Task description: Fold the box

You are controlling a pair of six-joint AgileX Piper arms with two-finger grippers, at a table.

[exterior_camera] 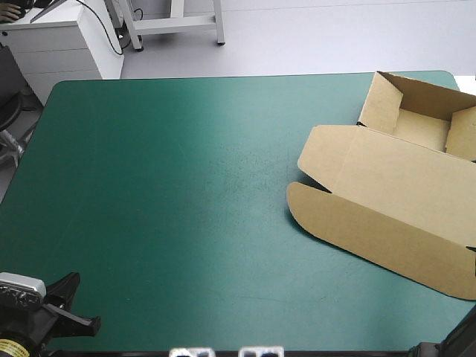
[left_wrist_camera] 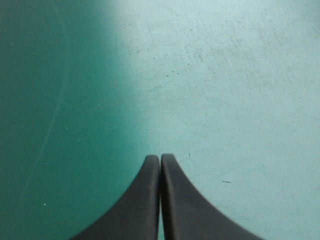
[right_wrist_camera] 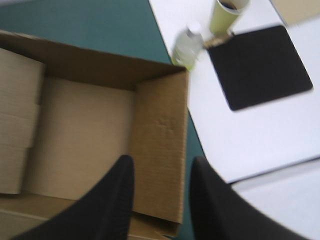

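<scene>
Status on the box [exterior_camera: 387, 197]: it sits at the tabletop's [exterior_camera: 186, 193] right edge, running from the far right corner toward the near edge. The tray [exterior_camera: 420, 126] end is in the far right corner, with walls up on every side we can see. The lid [exterior_camera: 394, 178] lies flat on the teal-green cover, and its rounded flap is flat too. The part at the right edge is cut off in the high view, so we can't check that wall there.

In the right wrist view the tray is open on top and the corner wall [right_wrist_camera: 160, 135] stands upright. The opposite side shows stepped layers of board that look tucked in. We read that as walls raised and tucked, so most of the folding is done. Our guess at what's left: confirm the tucks hold, and maybe press the side we can't fully see.

Left pincer [left_wrist_camera: 160, 157]: closed, tips meeting, empty. It's over bare cover by the near left corner, well apart from the box.

Right pincer [right_wrist_camera: 161, 160]: open, fingers apart, gripping nothing. The tray wall lines up between the fingers, ahead of them. The high view shows no arm over the box, so we judge it's clear of the board, not touching.
</scene>
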